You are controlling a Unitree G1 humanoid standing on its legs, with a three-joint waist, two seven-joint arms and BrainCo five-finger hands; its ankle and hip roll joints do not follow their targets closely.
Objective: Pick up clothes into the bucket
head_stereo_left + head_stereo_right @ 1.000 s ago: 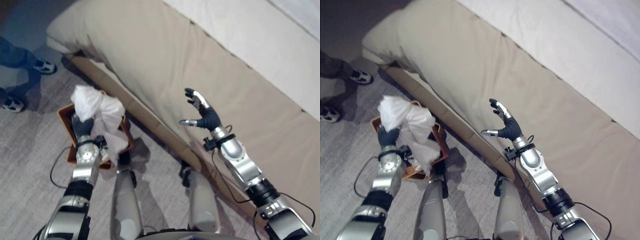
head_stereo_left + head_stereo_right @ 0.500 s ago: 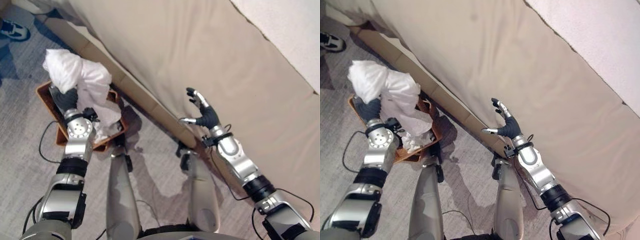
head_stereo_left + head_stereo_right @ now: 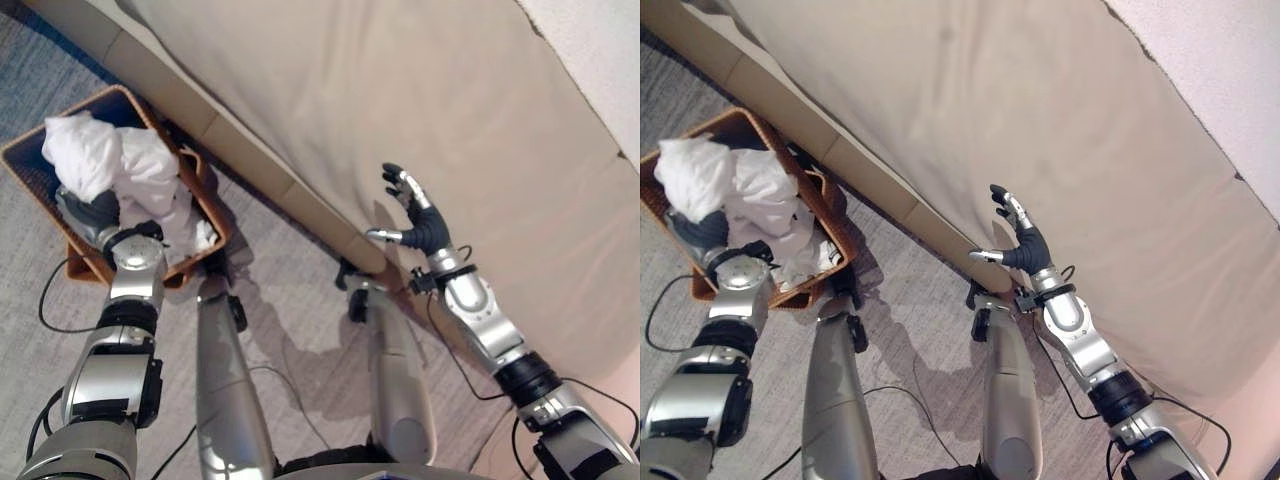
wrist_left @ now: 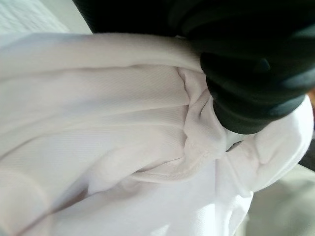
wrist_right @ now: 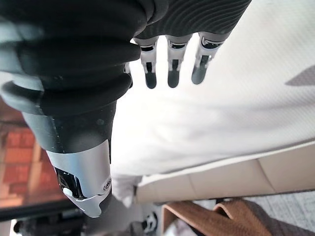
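Note:
A brown woven basket (image 3: 65,117) stands on the carpet beside the bed, and a heap of white clothes (image 3: 110,160) lies inside it. My left hand (image 3: 95,212) reaches down into the basket, pressed into the near side of the heap. In the left wrist view the white cloth (image 4: 123,147) bunches up against the hand's dark cover (image 4: 256,73). My right hand (image 3: 418,228) is raised over the edge of the bed, open with straight fingers (image 5: 170,69) and holding nothing.
A wide bed under a beige cover (image 3: 350,90) runs across the far side, with a tan base board (image 3: 230,140) along the floor. Grey carpet (image 3: 290,330) lies in front of it. The basket sits close against that base.
The camera has tilted and the picture has shifted. My left hand has brought the white clothes down from above the basket into it. The right hand stays raised and open.

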